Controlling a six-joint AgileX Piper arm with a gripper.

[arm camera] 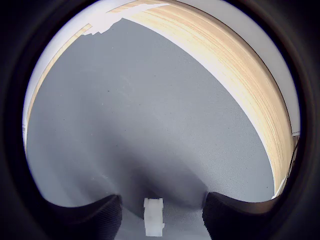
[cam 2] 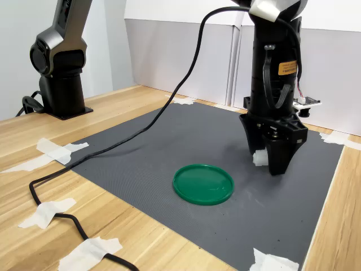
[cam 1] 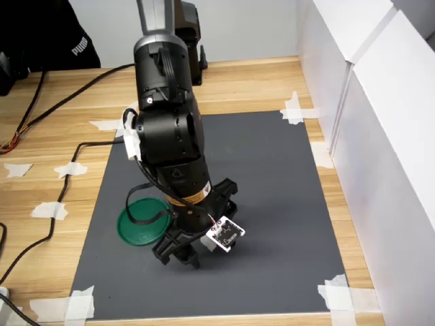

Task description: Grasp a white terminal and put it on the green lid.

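Hovering low over grey mat (cam 2: 141, 152), fingers (arm camera: 95, 217) spread wide, nothing gripped yet. White terminal (arm camera: 153, 216) sits between them, just beside green lid (cam 2: 203, 183). Looks light, rigid, slick plastic; pinch flat long sides, gently, might pop out.

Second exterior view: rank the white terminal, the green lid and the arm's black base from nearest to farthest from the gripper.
1. white terminal: right at the gripper fingers.
2. green lid: on the grey mat, toward the second exterior view's left of the gripper.
3. arm's black base: far at the second exterior view's left, on the wooden table.
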